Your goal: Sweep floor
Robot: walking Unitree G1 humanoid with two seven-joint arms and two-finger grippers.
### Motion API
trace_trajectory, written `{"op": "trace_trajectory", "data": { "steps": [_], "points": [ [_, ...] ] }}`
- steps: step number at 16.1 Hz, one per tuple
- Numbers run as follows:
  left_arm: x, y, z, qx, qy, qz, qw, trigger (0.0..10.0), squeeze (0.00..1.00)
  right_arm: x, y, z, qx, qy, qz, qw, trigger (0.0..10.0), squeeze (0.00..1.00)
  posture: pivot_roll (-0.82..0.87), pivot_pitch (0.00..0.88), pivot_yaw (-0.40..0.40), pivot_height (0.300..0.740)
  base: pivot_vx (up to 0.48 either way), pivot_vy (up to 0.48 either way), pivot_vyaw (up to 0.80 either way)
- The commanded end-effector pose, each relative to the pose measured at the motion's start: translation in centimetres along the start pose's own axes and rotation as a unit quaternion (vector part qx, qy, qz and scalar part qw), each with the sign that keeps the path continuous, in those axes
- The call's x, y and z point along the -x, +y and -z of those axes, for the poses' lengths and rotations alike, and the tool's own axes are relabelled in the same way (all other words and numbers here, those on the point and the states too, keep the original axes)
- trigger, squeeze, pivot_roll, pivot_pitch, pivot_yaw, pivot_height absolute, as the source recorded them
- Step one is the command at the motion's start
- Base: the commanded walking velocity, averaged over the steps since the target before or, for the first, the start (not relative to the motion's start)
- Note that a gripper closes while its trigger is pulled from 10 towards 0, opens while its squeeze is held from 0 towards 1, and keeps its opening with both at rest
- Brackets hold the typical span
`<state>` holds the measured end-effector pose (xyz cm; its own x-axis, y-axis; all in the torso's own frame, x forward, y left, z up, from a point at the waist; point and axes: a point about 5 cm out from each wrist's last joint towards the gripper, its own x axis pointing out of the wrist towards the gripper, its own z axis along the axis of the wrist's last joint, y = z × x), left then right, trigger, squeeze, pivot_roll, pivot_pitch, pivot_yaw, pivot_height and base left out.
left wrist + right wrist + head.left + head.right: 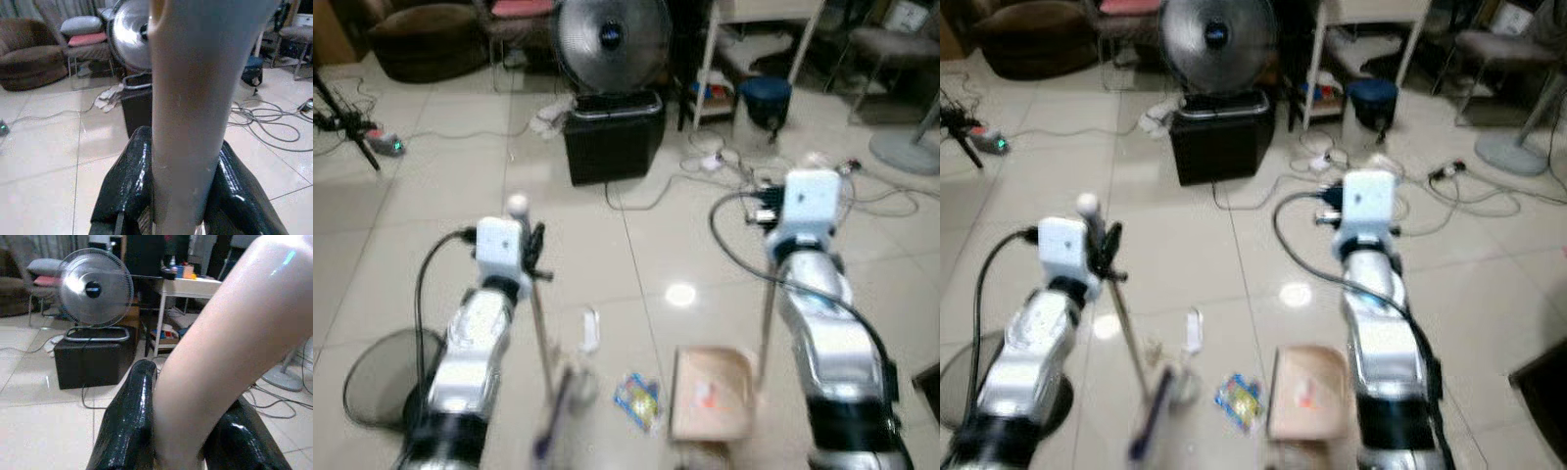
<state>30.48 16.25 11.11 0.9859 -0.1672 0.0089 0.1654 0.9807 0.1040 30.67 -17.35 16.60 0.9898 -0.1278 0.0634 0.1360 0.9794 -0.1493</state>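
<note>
Left gripper, left of centre frame, pinching the pale broom handle, black fingers pressing on both sides, shaft slanting down to the blurred purple broom head at bottom centre. Right gripper, right of centre, clamping the dustpan handle, with the tan dustpan resting on the tiled floor at lower centre. Lying between broom and dustpan: blue-yellow wrapper, white scrap; standing at upper centre: fan on black box.
</note>
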Motion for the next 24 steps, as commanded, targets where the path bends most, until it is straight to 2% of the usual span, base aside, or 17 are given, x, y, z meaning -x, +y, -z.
{"op": "trace_trajectory", "data": {
  "steps": [1,4,9,11,17,20,24],
  "points": [
    [0.0,0.8,-0.6,-0.011,-0.013,-0.015,1.0,10.0,0.0,-0.1,0.2,-1.2,0.006,-0.028,-0.003,1.0,10.0,0.0,-0.11,0.039,0.035,0.74,0.0,-0.48,0.8],
    [0.0,1.0,-0.7,-0.021,-0.014,-0.023,0.999,10.0,0.0,0.0,0.1,-0.7,0.017,-0.021,-0.002,1.0,10.0,0.0,-0.11,0.041,0.037,0.74,0.0,-0.48,0.75],
    [-0.2,1.3,-1.2,-0.035,-0.026,-0.038,0.998,10.0,0.0,0.0,0.3,-0.4,0.019,-0.023,-0.002,1.0,10.0,0.0,-0.11,0.046,0.039,0.74,0.0,-0.463,0.0],
    [-0.2,1.1,-0.9,-0.008,-0.014,-0.025,1.0,10.0,0.0,0.1,0.6,-0.4,0.009,-0.027,-0.01,1.0,10.0,0.0,-0.11,0.048,0.042,0.74,0.0,0.232,0.0],
    [-0.3,0.4,-1.1,0.0,-0.021,0.0,1.0,10.0,0.0,0.2,0.5,-0.3,-0.003,-0.029,-0.006,1.0,10.0,0.0,-0.11,0.051,0.044,0.74,0.0,0.077,0.0],
    [-0.3,0.2,-1.4,-0.002,-0.031,0.001,1.0,10.0,0.0,0.2,0.5,-0.4,0.016,-0.039,-0.012,0.999,10.0,0.0,-0.11,0.049,0.045,0.74,0.0,0.0,0.0],
    [-0.2,0.5,-1.5,-0.002,-0.035,-0.006,0.999,10.0,0.0,0.2,0.5,-0.5,0.018,-0.043,-0.01,0.999,10.0,0.0,-0.11,0.046,0.047,0.74,0.36,0.0,0.8]
  ]
}}
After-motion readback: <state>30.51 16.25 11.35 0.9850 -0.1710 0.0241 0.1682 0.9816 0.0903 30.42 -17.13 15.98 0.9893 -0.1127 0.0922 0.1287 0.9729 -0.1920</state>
